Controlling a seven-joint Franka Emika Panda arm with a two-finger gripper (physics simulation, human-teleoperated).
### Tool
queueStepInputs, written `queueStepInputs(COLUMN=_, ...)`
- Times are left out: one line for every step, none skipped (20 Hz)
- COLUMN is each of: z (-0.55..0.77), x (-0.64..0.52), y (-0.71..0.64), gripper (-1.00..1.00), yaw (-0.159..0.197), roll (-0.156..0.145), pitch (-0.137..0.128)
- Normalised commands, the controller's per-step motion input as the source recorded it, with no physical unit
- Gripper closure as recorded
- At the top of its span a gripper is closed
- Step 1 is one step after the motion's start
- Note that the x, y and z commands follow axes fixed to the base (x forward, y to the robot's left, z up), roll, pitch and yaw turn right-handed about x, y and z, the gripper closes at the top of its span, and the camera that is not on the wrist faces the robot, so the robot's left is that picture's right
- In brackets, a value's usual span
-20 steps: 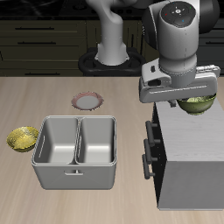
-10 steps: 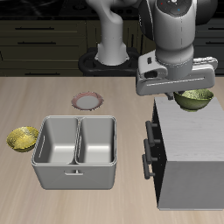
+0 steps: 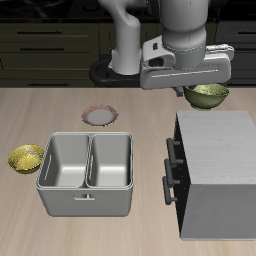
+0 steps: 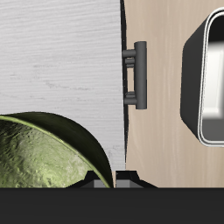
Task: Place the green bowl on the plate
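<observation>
My gripper (image 3: 191,92) is shut on the rim of the green bowl (image 3: 208,96), which hangs in the air above the back edge of the grey cabinet (image 3: 215,165). In the wrist view the olive, speckled bowl (image 4: 44,157) fills the space beside my fingertips (image 4: 116,181), with the cabinet top below it. The plate (image 3: 99,116), small with a reddish-pink rim, lies on the table well apart from the bowl, behind the metal double bin (image 3: 88,173).
A golden-yellow bowl (image 3: 26,158) sits on the table beside the double bin. The grey cabinet has three dark handles (image 3: 170,170) on its side, also visible from the wrist as a handle (image 4: 136,76). My dark base mount stands at the back.
The gripper has risen with the green bowl and carried it from over the cabinet top toward the back and a little toward the plate's side.
</observation>
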Motion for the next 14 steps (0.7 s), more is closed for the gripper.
queueStepInputs(z=0.13, x=-0.21, y=-0.36, gripper=1.0, yaw=0.007, roll=-0.028, pitch=-0.024)
queueStepInputs(z=0.14, x=-0.35, y=-0.53, gripper=1.0, yaw=0.003, roll=-0.056, pitch=-0.055)
queueStepInputs(z=0.09, x=-0.3, y=-0.31, gripper=1.0, yaw=0.016, roll=-0.016, pitch=-0.047)
queueStepInputs(z=0.18, x=-0.67, y=-0.86, gripper=1.0, yaw=0.046, roll=-0.064, pitch=-0.135)
queueStepInputs(z=0.06, x=-0.28, y=-0.3, gripper=1.0, yaw=0.038, roll=-0.022, pitch=-0.071)
queueStepInputs(z=0.01, x=-0.28, y=-0.33, gripper=1.0, yaw=-0.001, roll=-0.025, pitch=-0.029)
queueStepInputs(z=0.01, x=-0.27, y=-0.29, gripper=1.0, yaw=-0.027, roll=-0.005, pitch=-0.012)
queueStepInputs(z=-0.02, x=-0.3, y=-0.29, gripper=1.0, yaw=0.032, roll=-0.03, pitch=-0.047)
queueStepInputs(z=-0.05, x=-0.26, y=-0.24, gripper=1.0, yaw=-0.003, roll=-0.019, pitch=-0.035)
queueStepInputs(z=-0.1, x=-0.31, y=-0.26, gripper=1.0, yaw=-0.024, roll=-0.003, pitch=0.017)
queueStepInputs(z=-0.09, x=-0.25, y=-0.08, gripper=1.0, yaw=0.02, roll=-0.003, pitch=-0.032)
queueStepInputs(z=-0.09, x=-0.34, y=-0.14, gripper=1.0, yaw=0.097, roll=-0.011, pitch=-0.08)
queueStepInputs(z=-0.14, x=-0.3, y=-0.13, gripper=1.0, yaw=0.0, roll=0.015, pitch=-0.006)
queueStepInputs(z=-0.07, x=-0.37, y=-0.21, gripper=1.0, yaw=0.034, roll=-0.005, pitch=-0.046)
